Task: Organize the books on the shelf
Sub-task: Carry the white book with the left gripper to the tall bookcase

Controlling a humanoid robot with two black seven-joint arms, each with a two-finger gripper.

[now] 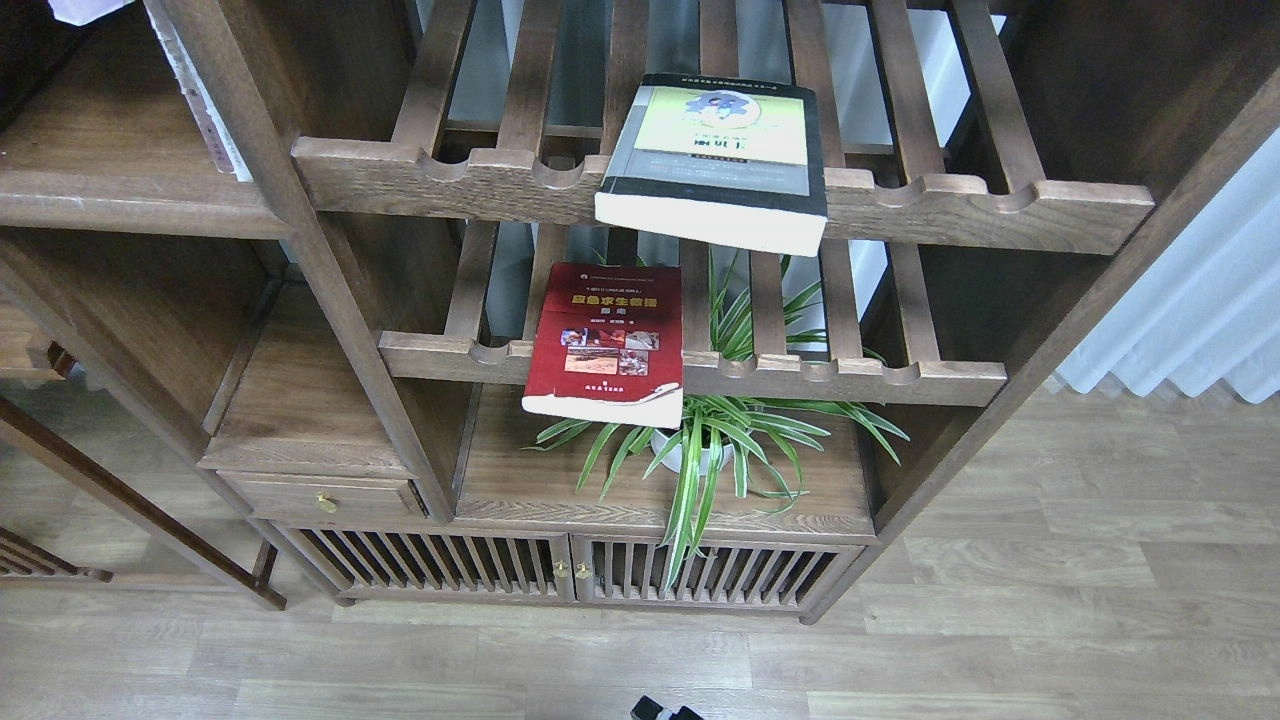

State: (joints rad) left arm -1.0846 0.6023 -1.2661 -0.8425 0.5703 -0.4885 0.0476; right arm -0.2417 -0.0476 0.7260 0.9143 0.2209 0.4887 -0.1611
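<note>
The thick book (712, 150) with the yellow-green, grey and black cover lies flat on the upper slatted rack (940, 205), its front end sticking out over the rail. The red book with photos (608, 340) lies flat on the lower slatted rack (850, 378), also overhanging the rail. The solid dark-brown shelf (110, 195) is at the upper left. A thin pale book edge (205, 105) stands on it against the upright post. A pale lilac-white corner (88, 8) shows at the top left edge. Neither gripper is in view.
A potted spider plant (705, 440) stands on the bottom board below the red book. A small drawer (320, 497) and slatted cabinet doors (570, 570) are underneath. Wooden floor lies in front and white curtains (1190, 320) at the right. A small black part (665, 712) shows at the bottom edge.
</note>
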